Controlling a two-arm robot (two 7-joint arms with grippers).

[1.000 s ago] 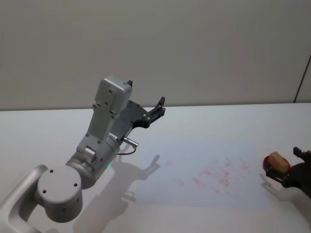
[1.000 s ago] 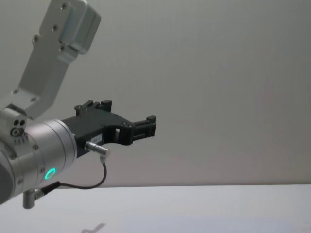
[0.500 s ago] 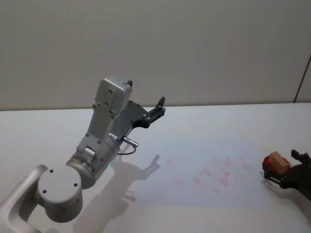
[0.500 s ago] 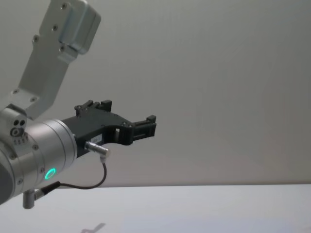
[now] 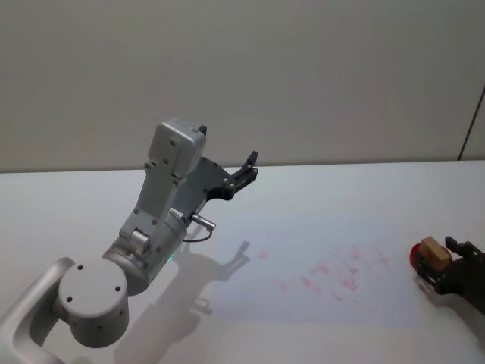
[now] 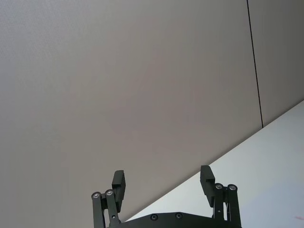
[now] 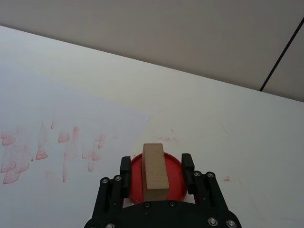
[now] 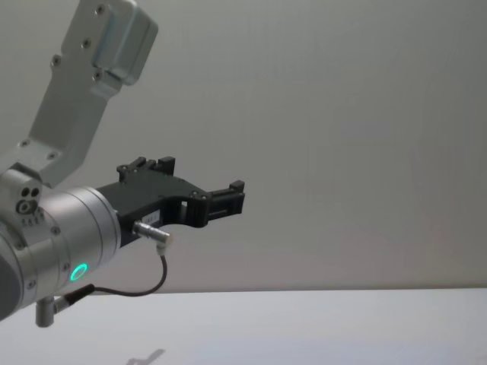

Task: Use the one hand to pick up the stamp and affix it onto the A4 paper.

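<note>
The small light-brown wooden stamp (image 7: 155, 172) sits on a round red ink pad (image 7: 175, 184) on the right side of the white table (image 5: 341, 189), just beyond the right edge of the paper. The right hand, a black gripper with blocky parallel fingers (image 7: 156, 164), reaches in from the near right. It straddles the stamp, with one finger (image 7: 125, 166) on each side. I can see a gap between each finger and the wood, so the hand is spread and grips nothing. Both fingers stand close to the rim of the red pad.

To the left of the pad, the pale A4 sheet (image 5: 303, 235) lies flat on the table. A scatter of faint red stamp marks (image 5: 341, 273) covers its right half.

Well away on the left, the other black gripper (image 5: 248, 168) is held up in the air above the table. It is joined to a silver cylindrical arm (image 8: 68, 236) that has a green light (image 8: 78, 271). It points toward the far wall, with its two fingers wide apart and nothing between them.
</note>
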